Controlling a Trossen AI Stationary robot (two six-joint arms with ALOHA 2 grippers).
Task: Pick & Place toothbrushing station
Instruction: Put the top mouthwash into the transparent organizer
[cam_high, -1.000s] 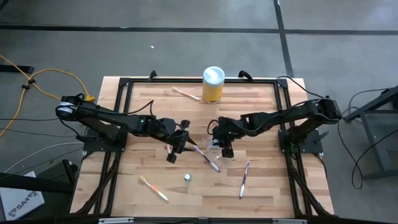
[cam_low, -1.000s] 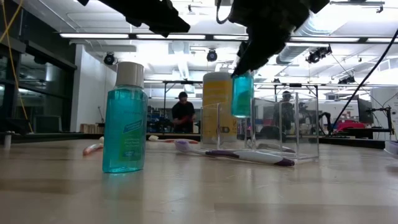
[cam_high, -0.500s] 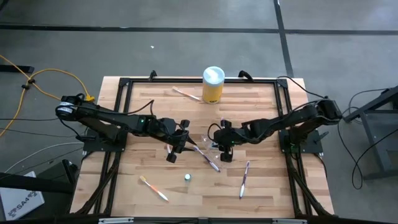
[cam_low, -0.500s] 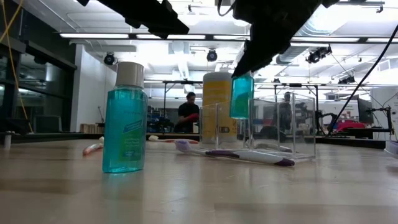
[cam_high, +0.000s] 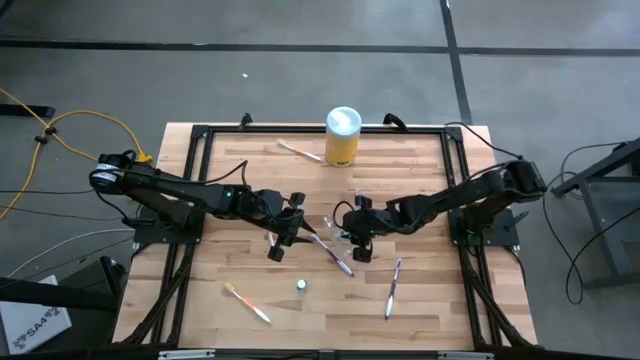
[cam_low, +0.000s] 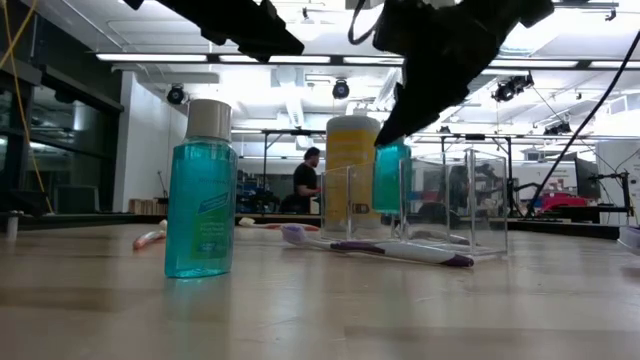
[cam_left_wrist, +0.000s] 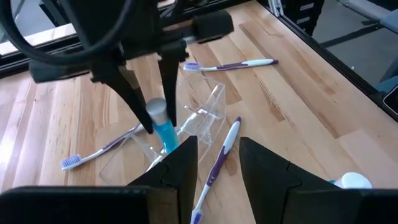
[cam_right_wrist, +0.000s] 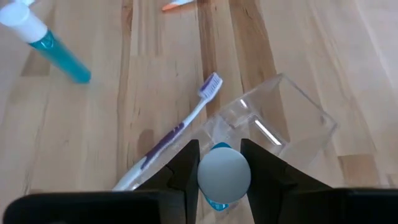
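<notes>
The right gripper (cam_high: 357, 232) is hanging over the middle of the wooden table (cam_high: 420, 300), its two dark fingers (cam_left_wrist: 134, 99) clamped on the grey cap of a small blue-green bottle (cam_left_wrist: 163, 127). It is holding that bottle upright, with its lower end inside a clear plastic square-walled holder (cam_low: 455, 205). In the low view the bottle (cam_low: 391, 176) is showing through the clear walls, its base above the holder's floor.

A slim purple and white toothbrush (cam_low: 375, 247) is lying flat on the table with its handle just beside the holder. The left gripper (cam_high: 283, 236) is hovering close by on the other side of that toothbrush, its fingers standing apart and holding nothing.

A second blue-green bottle with a white cap (cam_low: 203, 190) is standing upright on the table, nearer the front edge. Another purple toothbrush (cam_high: 392, 288) is lying to the right of it, an orange-handled toothbrush (cam_high: 247, 303) is lying near the front left, and a pale pink toothbrush (cam_high: 298, 151) is lying toward the back. A yellow canister with a white lid (cam_high: 342, 137) is standing at the back edge.

In the room behind, a person (cam_low: 308, 182) in dark clothes is standing among benches.
</notes>
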